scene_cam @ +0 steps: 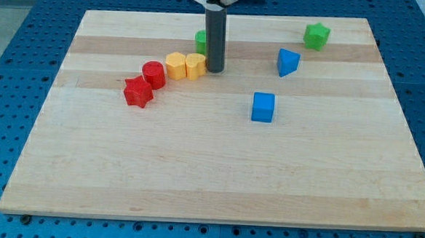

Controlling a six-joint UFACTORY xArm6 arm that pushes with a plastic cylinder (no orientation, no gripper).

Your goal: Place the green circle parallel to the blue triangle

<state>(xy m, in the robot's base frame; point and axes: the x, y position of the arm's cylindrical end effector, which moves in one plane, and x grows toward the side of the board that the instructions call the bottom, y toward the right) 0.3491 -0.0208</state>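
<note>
Nearest the camera sits the blue cube, right of centre on the wooden board. Farther back on the left, a diagonal chain: red star, red cylinder touching it, then two yellow blocks and, shapes unclear, side by side. My tip stands just right of the second yellow block, touching or nearly so. Green circle is just behind the rod on its left, mostly hidden. Blue triangle lies well right of the tip; green star-like block is far right near the board's far edge. No claw on this rig, only the rod, so no open or closed state to tell.
</note>
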